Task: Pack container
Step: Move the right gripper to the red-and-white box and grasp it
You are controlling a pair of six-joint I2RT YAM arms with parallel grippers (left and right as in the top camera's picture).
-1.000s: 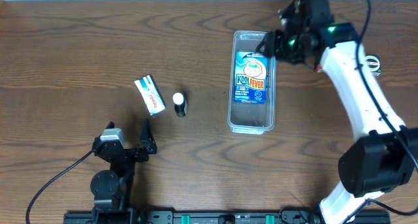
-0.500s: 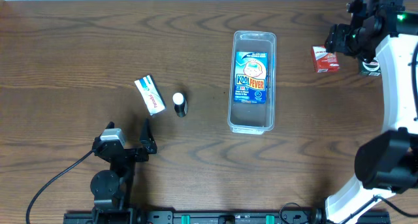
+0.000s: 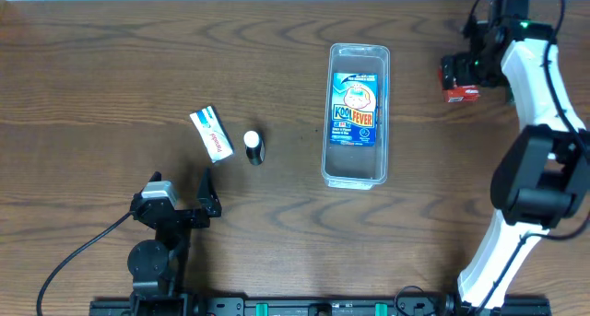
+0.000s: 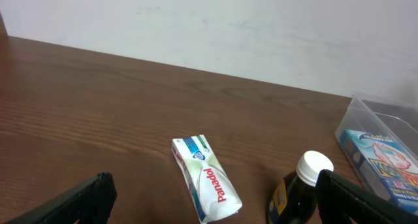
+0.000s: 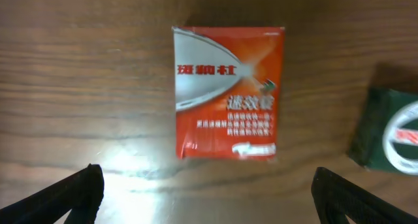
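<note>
left gripper (image 3: 182, 194) spread wide, empty, well left of container | white-capped bottle (image 3: 253, 146) and Panadol packet (image 3: 212, 134) lay left of container | container (image 3: 325, 150) held Kool Fever pouch (image 3: 356, 109) | right gripper (image 3: 461, 72) gaped wide over red box (image 5: 228, 93), right of container's far end

Desk (image 3: 111, 67) layout:
- Container (image 3: 356, 175) centre-right, long axis front-to-back; packet (image 3: 355, 109) flat inside.
- Bottle (image 3: 253, 147) upright, left of container, apart.
- Panadol box (image 3: 211, 134) just left of bottle, not touching.
- Left hand (image 3: 182, 191) in front of both.
- Carton (image 5: 228, 90) right of container, well apart, under right hand (image 3: 458, 74).
- Small pack (image 5: 382, 132) beside carton, apart.
</note>
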